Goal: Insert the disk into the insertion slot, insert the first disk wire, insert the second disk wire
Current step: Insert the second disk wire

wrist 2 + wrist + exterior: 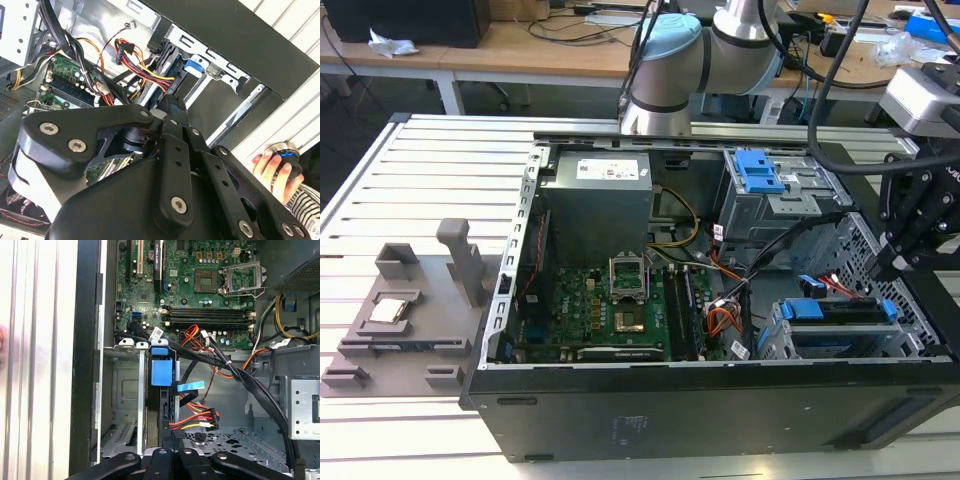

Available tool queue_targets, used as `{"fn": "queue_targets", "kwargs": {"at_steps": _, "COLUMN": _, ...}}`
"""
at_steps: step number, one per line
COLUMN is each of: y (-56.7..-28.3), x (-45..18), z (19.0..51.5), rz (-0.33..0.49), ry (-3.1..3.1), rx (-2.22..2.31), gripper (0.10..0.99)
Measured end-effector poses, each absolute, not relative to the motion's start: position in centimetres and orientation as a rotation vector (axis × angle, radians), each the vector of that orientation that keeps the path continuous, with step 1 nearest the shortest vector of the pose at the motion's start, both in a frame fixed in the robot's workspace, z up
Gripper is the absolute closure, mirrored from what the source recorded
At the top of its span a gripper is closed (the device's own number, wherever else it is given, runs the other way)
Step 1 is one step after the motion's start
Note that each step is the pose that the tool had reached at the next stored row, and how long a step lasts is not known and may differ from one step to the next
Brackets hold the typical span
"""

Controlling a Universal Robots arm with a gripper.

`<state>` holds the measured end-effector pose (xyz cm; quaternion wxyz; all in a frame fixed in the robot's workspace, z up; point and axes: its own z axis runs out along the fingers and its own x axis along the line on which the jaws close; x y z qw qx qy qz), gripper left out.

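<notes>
Slatted metal surface is occupied by an opened computer case; at its corner toward the exterior view's right the disk is seated in the insertion slot. The gripper is poised just above, jaws closed on nothing discernible, in line with the disk's long axis; a wired plug is seen beside it

Blue-framed disk standing on edge inside silver perforated insertion slot, case corner, exterior view's right
</notes>
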<state>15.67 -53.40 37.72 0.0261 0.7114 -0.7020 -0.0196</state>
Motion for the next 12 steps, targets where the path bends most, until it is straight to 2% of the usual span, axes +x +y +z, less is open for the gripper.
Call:
{"fn": "queue_targets", "kwargs": {"at_steps": 1, "y": -53.4, "x": 15.7, "z": 37.7, "rz": -0.06, "ry": -2.169, "rx": 2.199, "gripper": 0.973}}
{"fn": "queue_targets", "kwargs": {"at_steps": 3, "y": -53.4, "x": 15.7, "z": 37.7, "rz": -0.06, "ry": -2.169, "rx": 2.199, "gripper": 0.847}}
{"fn": "queue_targets", "kwargs": {"at_steps": 12, "y": -53.1, "x": 12.3, "z": 35.9, "rz": -0.059, "ry": -2.169, "rx": 2.198, "gripper": 0.847}}
